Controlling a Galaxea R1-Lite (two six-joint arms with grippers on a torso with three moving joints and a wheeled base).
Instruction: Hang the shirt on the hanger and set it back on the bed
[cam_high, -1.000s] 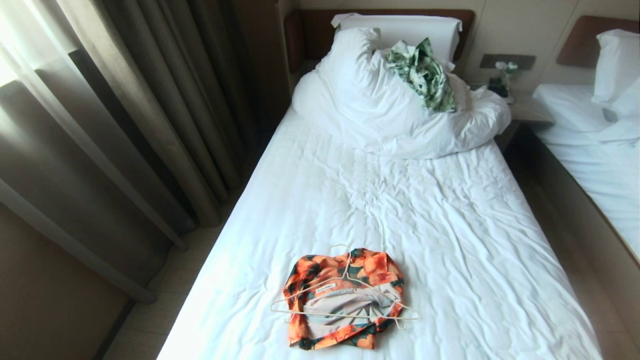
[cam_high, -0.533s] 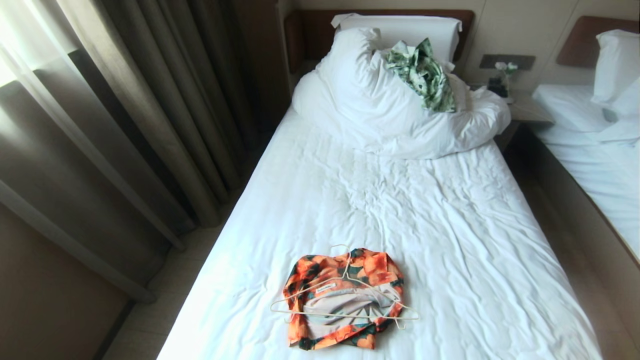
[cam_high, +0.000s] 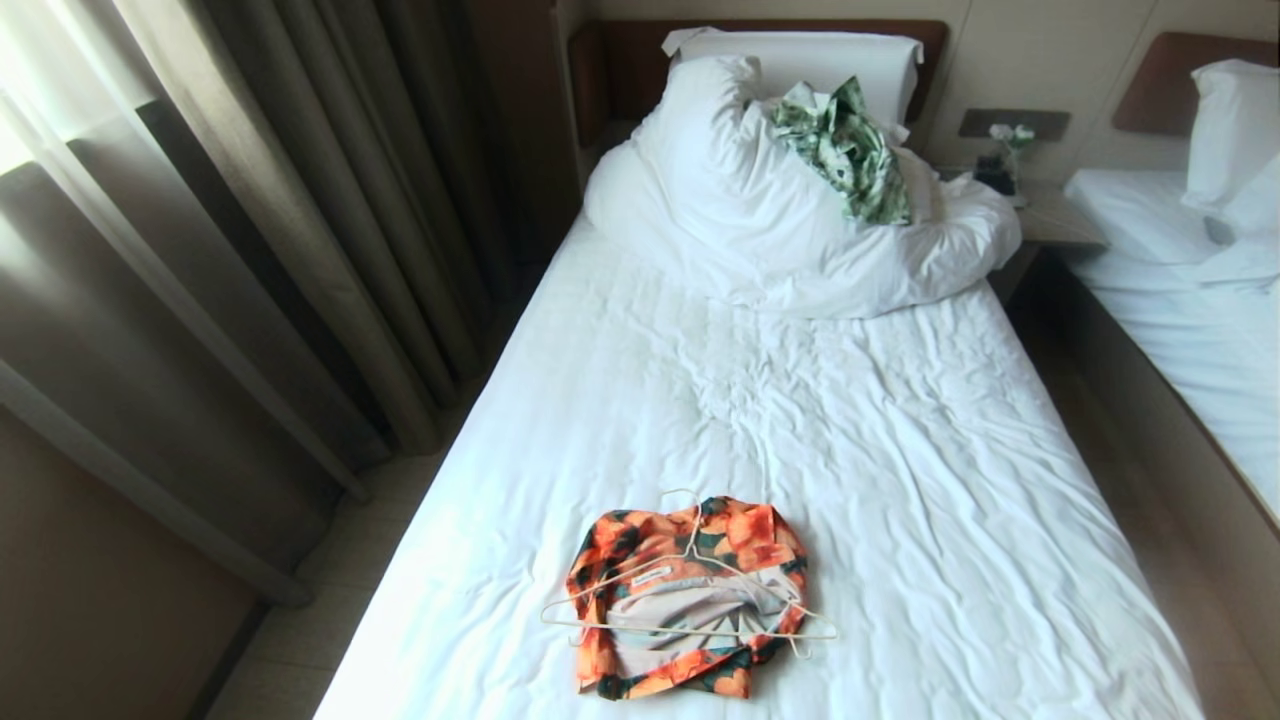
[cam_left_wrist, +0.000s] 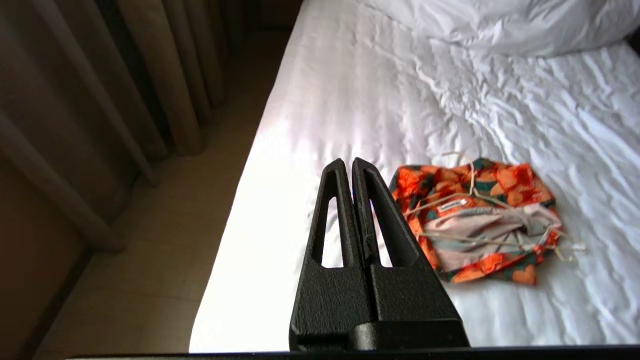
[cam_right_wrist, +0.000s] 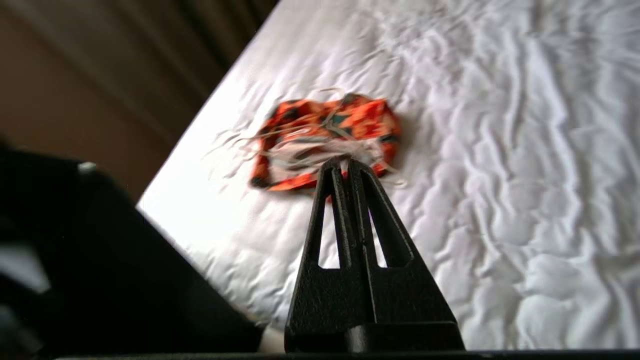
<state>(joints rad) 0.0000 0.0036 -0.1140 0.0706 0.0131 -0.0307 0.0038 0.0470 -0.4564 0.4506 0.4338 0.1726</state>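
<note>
Nothing on the bed (cam_high: 900, 480) has moved since earlier, and we hold left gripper (cam_left_wrist: 349, 165) and right gripper (cam_right_wrist: 345, 165) each shut, short of the bunched shirt (cam_high: 690, 595) under its hanger (cam_high: 690, 600), whose thin wire could slip any pinch.

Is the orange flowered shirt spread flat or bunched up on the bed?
Bunched up. The shirt lies crumpled in a compact heap, its pale inside showing, with the hanger resting on it on the bed.

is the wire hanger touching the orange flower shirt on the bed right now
Touching. In the head view the hanger lies flat on the bunched shirt, its wires crossing the fabric; the left wrist view shows the same.
</note>
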